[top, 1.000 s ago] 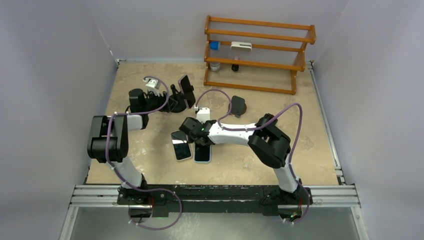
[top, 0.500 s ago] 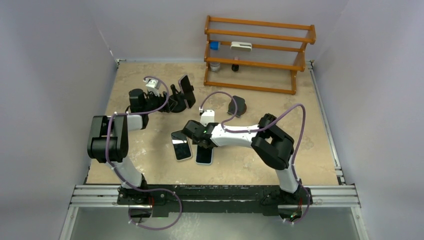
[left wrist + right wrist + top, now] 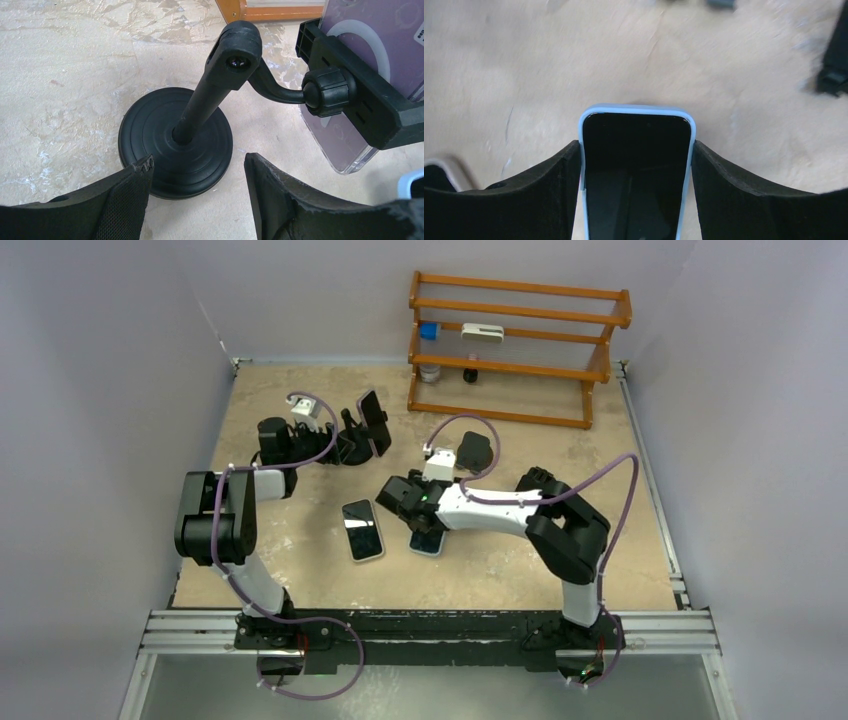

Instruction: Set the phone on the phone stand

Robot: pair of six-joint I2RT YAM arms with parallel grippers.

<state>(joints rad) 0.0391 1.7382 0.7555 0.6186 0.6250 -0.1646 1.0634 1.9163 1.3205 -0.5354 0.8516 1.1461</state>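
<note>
My right gripper (image 3: 636,150) is shut on a black phone in a light blue case (image 3: 636,150), its fingers pressing both long edges; in the top view the phone (image 3: 428,540) hangs under the gripper (image 3: 405,502) near the table's middle. My left gripper (image 3: 198,162) is open and empty, its jaws either side of the round base (image 3: 175,145) of a black phone stand (image 3: 350,448). That stand's clamp (image 3: 360,100) holds a phone in a clear purple case (image 3: 370,55). A second, small black stand (image 3: 474,450) sits just behind my right gripper.
A phone in a white case (image 3: 362,530) lies flat, screen up, left of the blue phone. A wooden rack (image 3: 515,350) with small items stands at the back right. Grey walls close in the beige table (image 3: 300,560).
My right gripper has moved right and toward the back with the blue phone, away from the white-cased phone it lay beside. The left arm has not moved.
</note>
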